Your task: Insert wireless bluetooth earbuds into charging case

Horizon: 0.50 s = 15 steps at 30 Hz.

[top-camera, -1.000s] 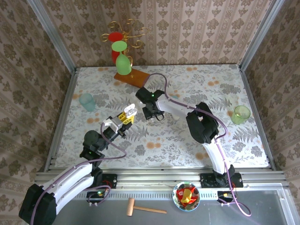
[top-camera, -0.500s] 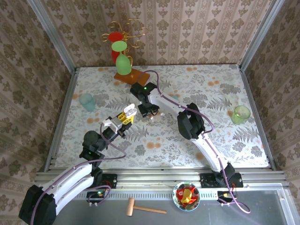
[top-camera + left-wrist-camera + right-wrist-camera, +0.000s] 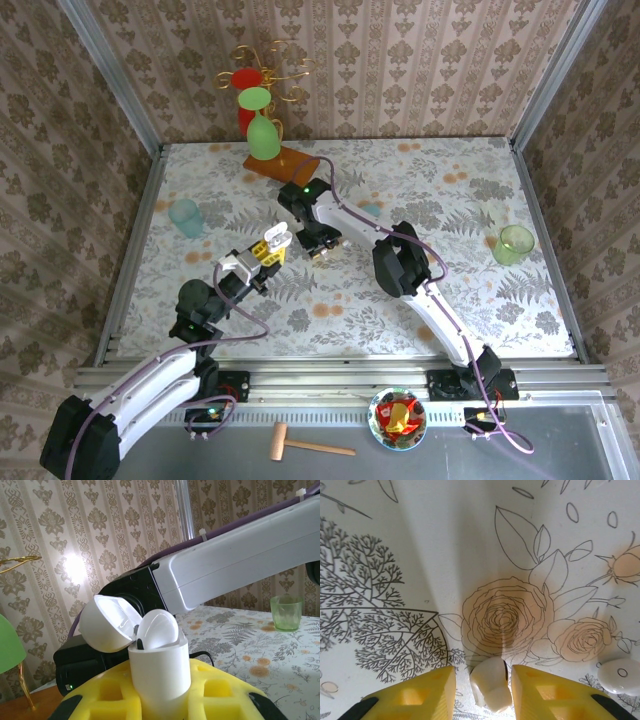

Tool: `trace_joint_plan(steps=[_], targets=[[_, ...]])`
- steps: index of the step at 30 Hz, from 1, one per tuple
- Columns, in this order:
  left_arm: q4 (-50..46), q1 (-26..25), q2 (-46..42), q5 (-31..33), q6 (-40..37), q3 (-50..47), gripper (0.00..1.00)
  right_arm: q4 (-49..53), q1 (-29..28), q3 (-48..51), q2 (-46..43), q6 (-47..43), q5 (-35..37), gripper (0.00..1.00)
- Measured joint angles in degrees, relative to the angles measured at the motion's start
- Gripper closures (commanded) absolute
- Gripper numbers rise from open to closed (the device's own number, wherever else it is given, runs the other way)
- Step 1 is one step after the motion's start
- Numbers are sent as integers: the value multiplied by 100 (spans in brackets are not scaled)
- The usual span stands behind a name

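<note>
Pinching an earbud [image 3: 491, 686] near the case [image 3: 159, 665]
The right gripper [image 3: 482, 680] straddles it, slightly open, not yet clamped: centre it, then squeeze gently. The left gripper [image 3: 258, 255] clamps the open case upright.

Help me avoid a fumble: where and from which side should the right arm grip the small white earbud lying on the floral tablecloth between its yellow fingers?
Probably across its two longer flanks, coming straight down from above. The small white earbud lies flat on the floral tablecloth, so nothing can get under it, and the yellow fingers flank its narrow width, one each side.
</note>
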<state>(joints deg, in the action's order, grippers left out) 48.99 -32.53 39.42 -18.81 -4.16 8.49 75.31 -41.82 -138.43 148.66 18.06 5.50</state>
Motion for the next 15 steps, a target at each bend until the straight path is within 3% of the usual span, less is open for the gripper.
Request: trace_joint_plan(steps=[15], targets=[[-24, 0, -55, 0, 2, -28, 95, -306, 22, 348, -168, 4, -136, 77]])
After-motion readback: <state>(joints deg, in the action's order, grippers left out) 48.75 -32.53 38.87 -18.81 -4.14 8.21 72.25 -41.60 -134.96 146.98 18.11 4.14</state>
